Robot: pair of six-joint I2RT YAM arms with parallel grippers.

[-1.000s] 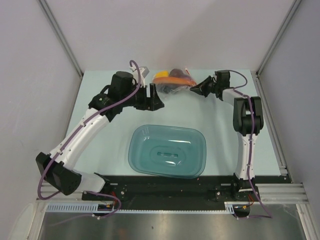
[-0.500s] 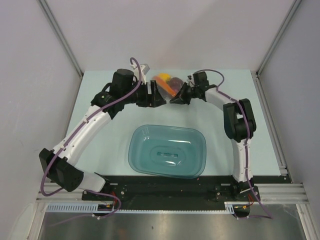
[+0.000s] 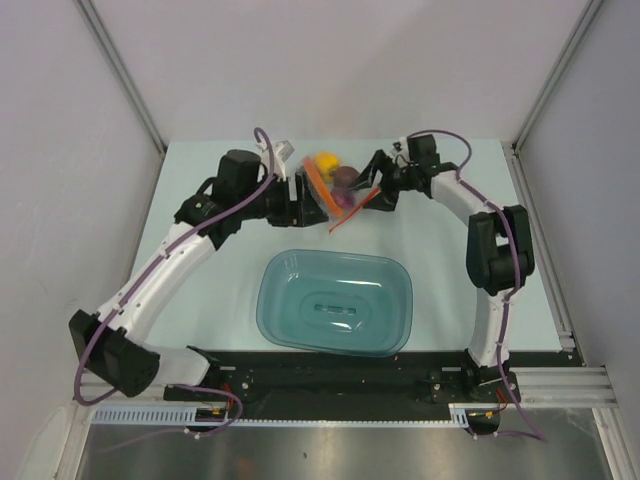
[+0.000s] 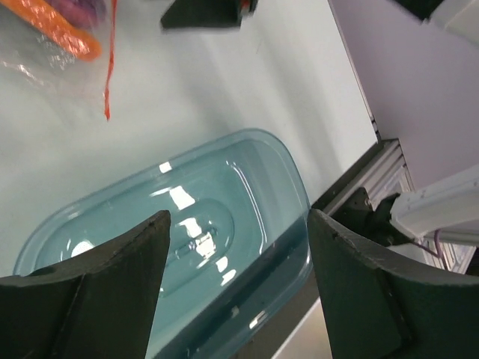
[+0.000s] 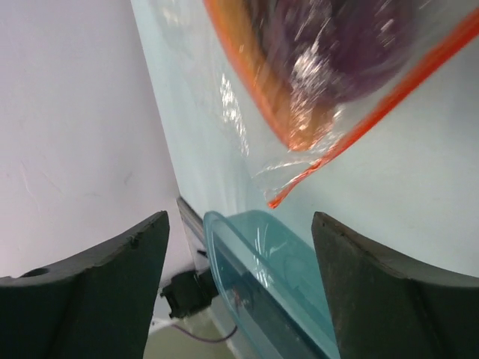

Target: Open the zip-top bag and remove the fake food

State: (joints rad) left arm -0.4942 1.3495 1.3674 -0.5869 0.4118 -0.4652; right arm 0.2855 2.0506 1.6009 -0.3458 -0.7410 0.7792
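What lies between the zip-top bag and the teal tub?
Only bare table, as the top external view shows. The zip-top bag trails its orange strip toward the teal tub but stops short of the rim.

the zip-top bag (image 3: 338, 190) is at the far middle of the tabletop (image 3: 200, 290). it is small, clear and crinkly. its orange-red zip strip (image 5: 389, 96) runs slanted along one edge. inside are toy foods bunched close together: a yellow pepper (image 3: 325, 162), a purple onion (image 3: 343, 178) and a long orange slice (image 5: 251, 71). whether the mouth is open cannot be told.
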